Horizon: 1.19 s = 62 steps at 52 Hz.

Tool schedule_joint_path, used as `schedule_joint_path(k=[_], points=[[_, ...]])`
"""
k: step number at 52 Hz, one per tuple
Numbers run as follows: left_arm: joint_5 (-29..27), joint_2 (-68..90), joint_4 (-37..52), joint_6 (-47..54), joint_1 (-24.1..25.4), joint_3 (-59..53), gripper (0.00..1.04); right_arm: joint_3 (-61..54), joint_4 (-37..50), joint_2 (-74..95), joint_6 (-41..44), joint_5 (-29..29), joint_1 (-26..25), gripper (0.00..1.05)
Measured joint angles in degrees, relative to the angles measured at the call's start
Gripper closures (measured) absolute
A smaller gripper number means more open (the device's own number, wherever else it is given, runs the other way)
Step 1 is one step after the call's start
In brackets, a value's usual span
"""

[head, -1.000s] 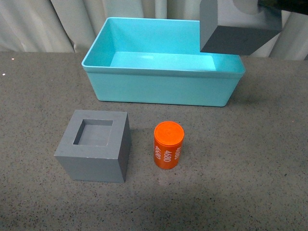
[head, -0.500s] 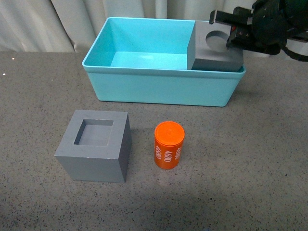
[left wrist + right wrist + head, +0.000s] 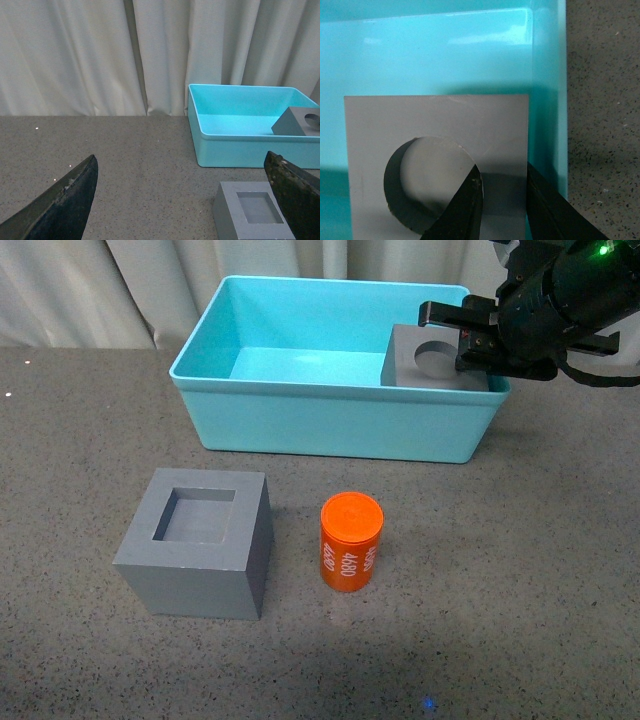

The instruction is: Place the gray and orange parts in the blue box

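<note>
The gray cube with the round recess (image 3: 425, 360) is low inside the blue box (image 3: 330, 420), at its right end. My right gripper (image 3: 468, 350) is shut on it. In the right wrist view (image 3: 502, 172) one finger sits in the round recess and the other outside the cube's wall (image 3: 440, 125), next to the box wall (image 3: 547, 100). The gray cube with the square recess (image 3: 197, 543) and the orange cylinder (image 3: 351, 541) marked "4680" stand on the table in front of the box. My left gripper (image 3: 182, 200) is open, with the square-recess cube (image 3: 255, 215) near one finger.
White curtains (image 3: 120, 290) hang behind the dark speckled table (image 3: 520, 590). In the left wrist view the blue box (image 3: 240, 145) stands beyond the square-recess cube, with the round-recess cube (image 3: 300, 122) inside it.
My right gripper has carried the round-recess cube from above the box's right end down into the box. The other cube and the cylinder have not moved.
</note>
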<state>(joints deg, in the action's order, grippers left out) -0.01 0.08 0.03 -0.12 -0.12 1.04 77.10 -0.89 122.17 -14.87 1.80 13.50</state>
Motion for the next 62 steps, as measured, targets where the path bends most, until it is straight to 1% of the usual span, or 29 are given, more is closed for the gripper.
schedule_joint_path(k=[2,6,18,23,25,28,32,42,49,55,58,61,62], points=[[0.0,0.0,0.0,0.0,0.0,0.0,0.07,0.0,0.13,0.0,0.09,0.11,-0.17,0.75],[0.0,0.0,0.0,-0.02,0.0,0.0,0.07,-0.2,2.19,-0.37,-0.15,0.96,-0.37,0.61],[0.0,0.0,0.0,-0.02,0.0,0.0,0.07,-7.48,10.49,-7.52,0.55,1.2,-0.37,0.29],[0.0,0.0,0.0,-0.02,0.02,0.0,0.07,-13.44,16.02,-14.1,1.95,-0.52,-0.33,0.11],[0.0,0.0,0.0,-0.02,0.0,0.0,0.07,-15.26,17.38,-16.15,2.25,-1.27,-0.33,0.08],[0.02,0.0,0.0,-0.02,0.0,0.0,0.07,-20.28,20.74,-21.44,3.69,-2.89,-0.35,0.1],[0.0,0.0,0.0,-0.02,0.0,0.0,0.07,-25.81,24.04,-26.67,5.18,-4.52,-0.35,0.1],[0.0,0.0,0.0,0.0,0.0,0.0,0.07,-41.79,34.56,-41.03,10.1,-11.67,-0.79,0.1],[0.0,0.0,0.0,-0.02,0.0,0.0,0.07,-48.26,34.88,-49.09,11.39,-13.46,-1.53,0.1],[0.02,0.0,0.0,-0.02,0.0,0.0,0.07,-54.4,35.26,-56.22,16.02,-16.61,-1.33,0.1],[-0.57,0.09,-0.11,-0.02,-0.07,0.04,0.07,-55.36,35.15,-57.55,17.2,-16.81,-1.33,0.1],[-15.8,5.62,-8.57,-4.61,-5.46,3.41,0.07,-55.36,35.15,-57.68,17.84,-16.76,-1.33,0.1],[-22.51,9.64,-10.88,-7.23,-8.07,4.7,0.07,-55.43,35.1,-57.68,18.01,-16.79,-1.33,0.1]])
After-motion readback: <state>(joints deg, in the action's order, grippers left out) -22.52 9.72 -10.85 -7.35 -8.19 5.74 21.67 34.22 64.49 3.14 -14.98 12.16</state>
